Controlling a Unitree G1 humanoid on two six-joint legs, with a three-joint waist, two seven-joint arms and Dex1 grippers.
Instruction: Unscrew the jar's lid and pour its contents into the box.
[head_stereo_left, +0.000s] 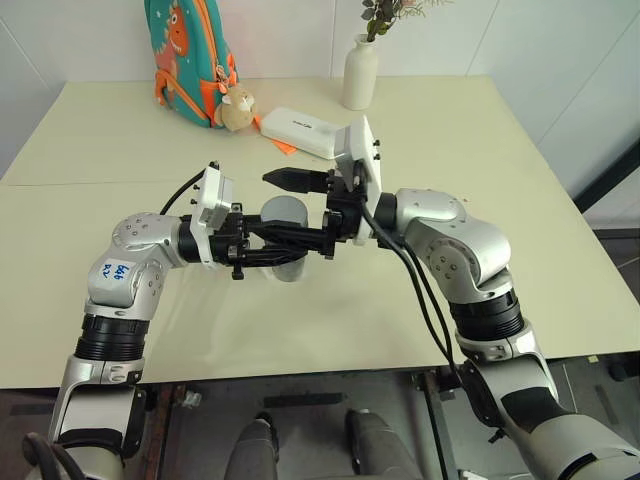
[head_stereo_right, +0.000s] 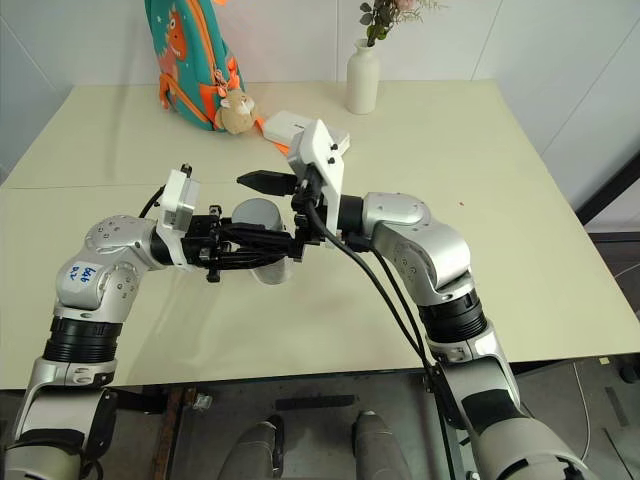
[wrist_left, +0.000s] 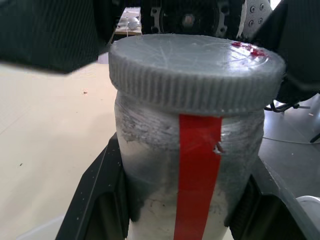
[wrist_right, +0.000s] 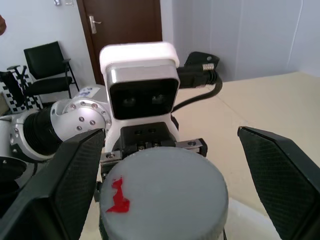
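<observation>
While the head views catch the jar (head_stereo_left: 285, 240) held above the table (head_stereo_left: 470, 130), the left gripper (head_stereo_left: 290, 245) clamped on its body, the left wrist view alone gives the red label strip and cloudy wall. Its ribbed grey lid (wrist_left: 195, 70), red-smeared on top, sits screwed on. The right gripper (wrist_right: 165, 165) stands spread wide, flanking the lid without touching.

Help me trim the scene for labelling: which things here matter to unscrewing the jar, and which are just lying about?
Job:
- jar, held in the shut left end effector
- lid, on the jar
- right end effector, open around the lid

Lying about:
- backpack
- plush toy
- white case
- vase
</observation>
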